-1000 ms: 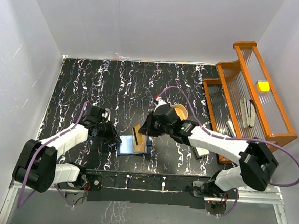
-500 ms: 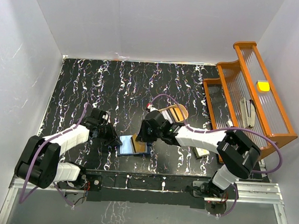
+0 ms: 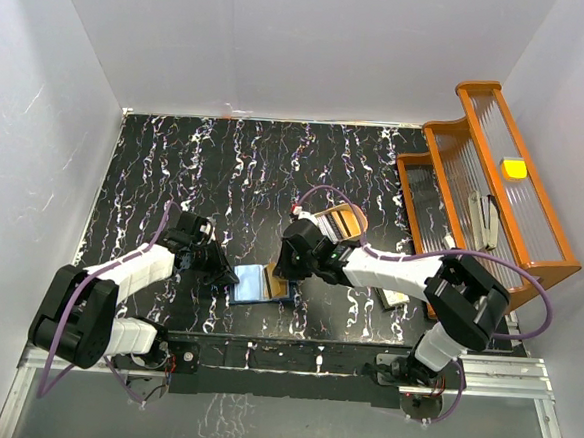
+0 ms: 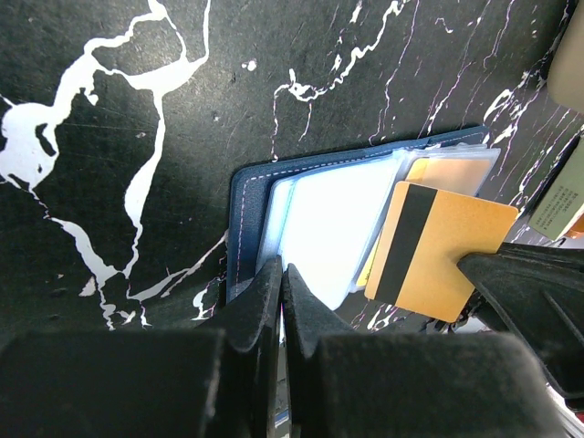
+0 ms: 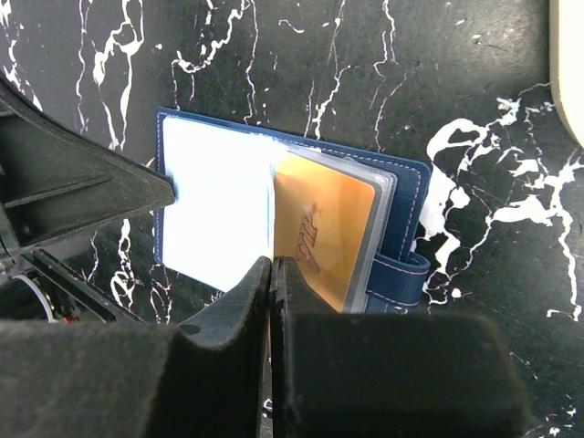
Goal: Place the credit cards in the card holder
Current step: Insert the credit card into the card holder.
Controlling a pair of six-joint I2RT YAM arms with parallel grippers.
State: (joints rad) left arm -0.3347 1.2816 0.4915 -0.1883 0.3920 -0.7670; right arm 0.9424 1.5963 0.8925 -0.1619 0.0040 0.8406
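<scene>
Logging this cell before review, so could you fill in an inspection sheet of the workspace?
Surface: black, white-veined table.
Job's things: card holder lies open and flat. The orange card rests stripe up over its clear sleeves; I cannot tell whether it is slotted in.
Clutter: tan tray; orange rack holding a yellow item; pale card-like item beside the right arm.
Grippers: left end effector shut, tips on the holder's open flap; right end effector shut on the orange card's edge.
Cables: a purple cable loops off each arm.
Surroundings: white walls on three sides.
</scene>
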